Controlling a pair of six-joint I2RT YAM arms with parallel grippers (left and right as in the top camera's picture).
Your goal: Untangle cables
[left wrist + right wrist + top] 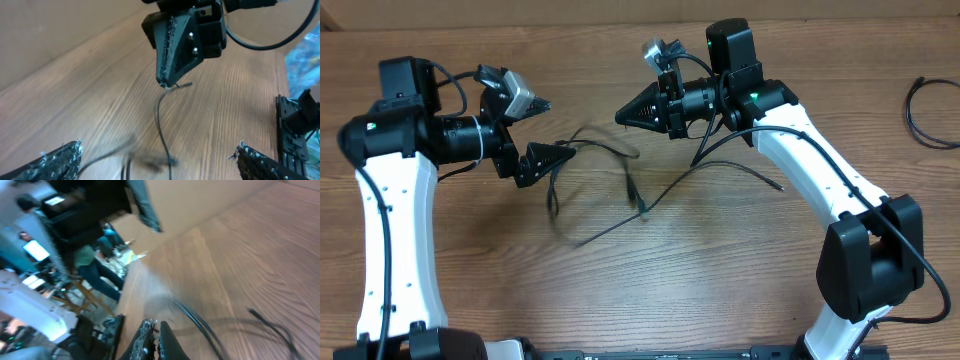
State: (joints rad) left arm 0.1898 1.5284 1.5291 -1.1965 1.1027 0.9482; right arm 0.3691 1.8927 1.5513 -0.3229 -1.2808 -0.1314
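— Wood-grain table [650,300] filled the overhead view. Where was the open room?

— Bare wood lay in front of the tangle, toward the near edge. More lay on the right, between the right arm [810,150] and the table's right edge. The left arm [395,220] stood along the left side. Past the table edge in the right wrist view, only a blurred room with people showed.

— And the claws?

— The left claw [160,162] was released and empty, with its two fingers spread wide above the wood. The right claw [625,117] was clenched but empty.

— Where were the cables?

— The cables [638,200] sprawled loosely mid-table between the two arms, partly blurred, clear of every edge. A lone cord [910,112] curled near the right edge, well apart from them.

— Anything smaller?

— A cable's end lay on the table beyond the clenched tip.
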